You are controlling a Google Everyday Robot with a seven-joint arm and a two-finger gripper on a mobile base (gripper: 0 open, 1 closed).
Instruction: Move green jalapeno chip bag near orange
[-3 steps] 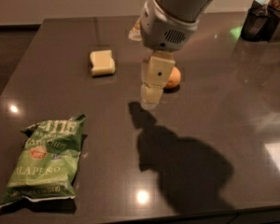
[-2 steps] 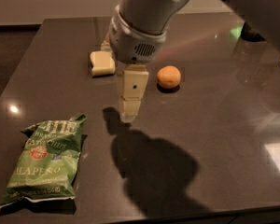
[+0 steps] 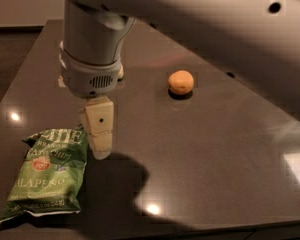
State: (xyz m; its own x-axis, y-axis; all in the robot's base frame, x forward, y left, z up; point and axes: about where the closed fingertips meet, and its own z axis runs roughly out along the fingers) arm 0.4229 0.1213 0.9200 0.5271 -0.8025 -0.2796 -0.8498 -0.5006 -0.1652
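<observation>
The green jalapeno chip bag [image 3: 46,171] lies flat on the dark table at the front left, its white lettering facing up. The orange [image 3: 181,82] sits on the table right of the middle, well apart from the bag. My gripper [image 3: 100,146] hangs from the big grey wrist above it and points down just right of the bag's upper right corner, close to it. It holds nothing that I can see.
The dark table [image 3: 215,149] fills the view, with its front edge at the bottom. My arm [image 3: 215,29] crosses the top of the view. A pale yellow block is mostly hidden behind the wrist, with a sliver showing [image 3: 120,73].
My gripper has swung left and toward the front, from beside the orange to the bag's upper right corner. The bag and the orange have not moved.
</observation>
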